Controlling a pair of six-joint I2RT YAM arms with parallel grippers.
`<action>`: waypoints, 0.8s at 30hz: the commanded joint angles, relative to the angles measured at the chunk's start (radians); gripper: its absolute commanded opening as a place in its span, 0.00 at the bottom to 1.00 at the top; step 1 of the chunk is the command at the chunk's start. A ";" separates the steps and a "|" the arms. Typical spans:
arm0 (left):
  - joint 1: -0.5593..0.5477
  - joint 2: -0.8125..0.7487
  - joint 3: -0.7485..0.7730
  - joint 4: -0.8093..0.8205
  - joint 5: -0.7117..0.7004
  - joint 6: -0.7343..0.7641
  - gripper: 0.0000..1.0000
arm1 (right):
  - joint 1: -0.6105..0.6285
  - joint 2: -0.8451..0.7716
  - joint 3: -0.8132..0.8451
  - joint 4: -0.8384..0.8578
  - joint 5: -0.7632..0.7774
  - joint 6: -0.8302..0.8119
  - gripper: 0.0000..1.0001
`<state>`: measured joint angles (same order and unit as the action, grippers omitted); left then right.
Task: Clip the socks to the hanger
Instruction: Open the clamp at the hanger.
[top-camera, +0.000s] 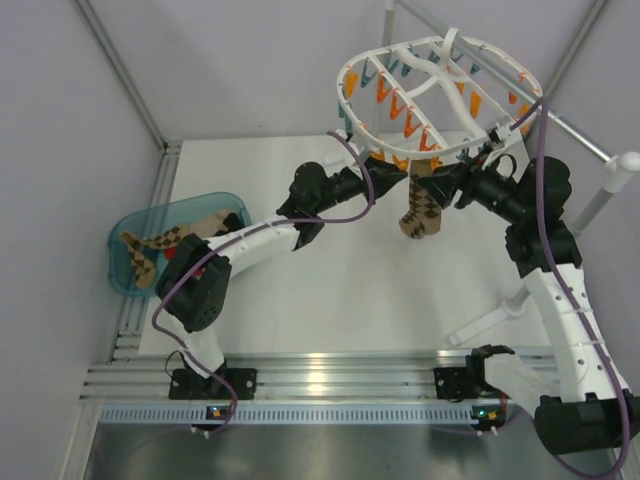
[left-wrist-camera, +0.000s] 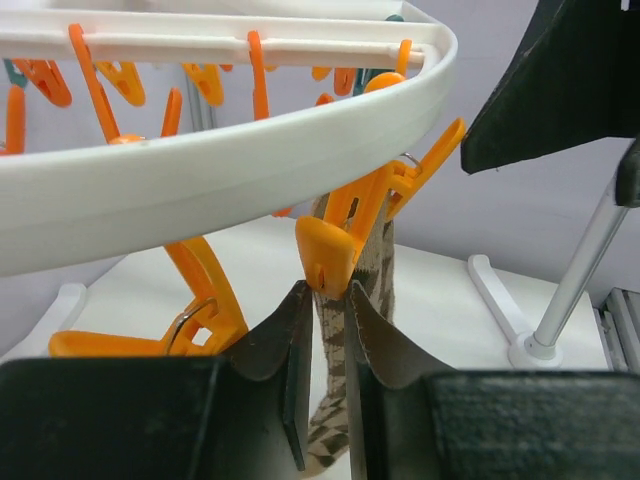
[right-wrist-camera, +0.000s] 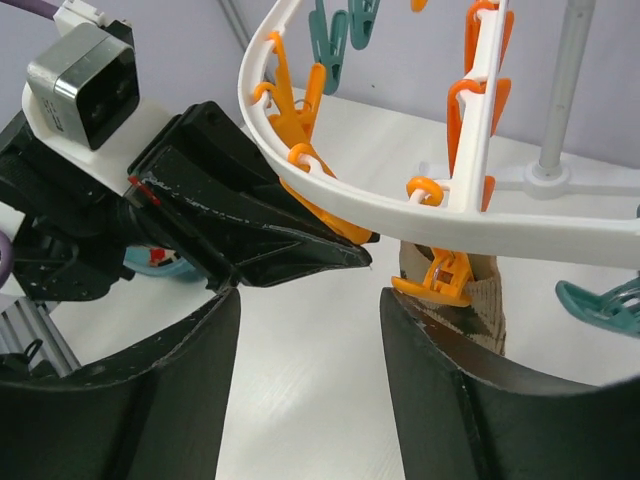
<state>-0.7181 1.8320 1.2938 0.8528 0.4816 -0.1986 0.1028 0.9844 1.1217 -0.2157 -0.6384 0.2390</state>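
Observation:
The white oval hanger (top-camera: 350, 110) hangs over the far right of the table, ringed with orange and teal clips. One argyle sock (top-camera: 420, 212) dangles under its near rim from an orange clip (right-wrist-camera: 440, 280). My left gripper (left-wrist-camera: 328, 290) is nearly closed, its tips pinching the lower end of a neighbouring orange clip (left-wrist-camera: 335, 240). The sock (left-wrist-camera: 340, 340) hangs just beyond those tips. My right gripper (right-wrist-camera: 310, 300) stands open facing the left one, nothing between its fingers. Its right finger (right-wrist-camera: 440, 370) is beside the clipped sock (right-wrist-camera: 485, 300). More socks (top-camera: 160, 245) lie in the basket.
A translucent blue basket (top-camera: 120, 225) sits at the table's left edge with a small red item (top-camera: 197, 268) inside. A grey metal rod stand (top-camera: 570, 130) carries the hanger at the right, its white feet (top-camera: 490, 320) resting on the table.

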 joint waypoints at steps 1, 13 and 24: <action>-0.003 -0.095 -0.001 -0.093 -0.001 0.048 0.00 | 0.009 -0.001 0.007 0.143 -0.040 0.029 0.57; -0.032 -0.149 0.006 -0.305 -0.107 0.146 0.00 | 0.190 -0.010 -0.092 0.266 0.273 0.057 0.47; -0.049 -0.172 -0.001 -0.343 -0.149 0.156 0.00 | 0.284 -0.021 -0.141 0.320 0.575 0.057 0.27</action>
<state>-0.7601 1.7214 1.2938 0.5018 0.3454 -0.0563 0.3645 0.9836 0.9756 0.0277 -0.1921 0.3069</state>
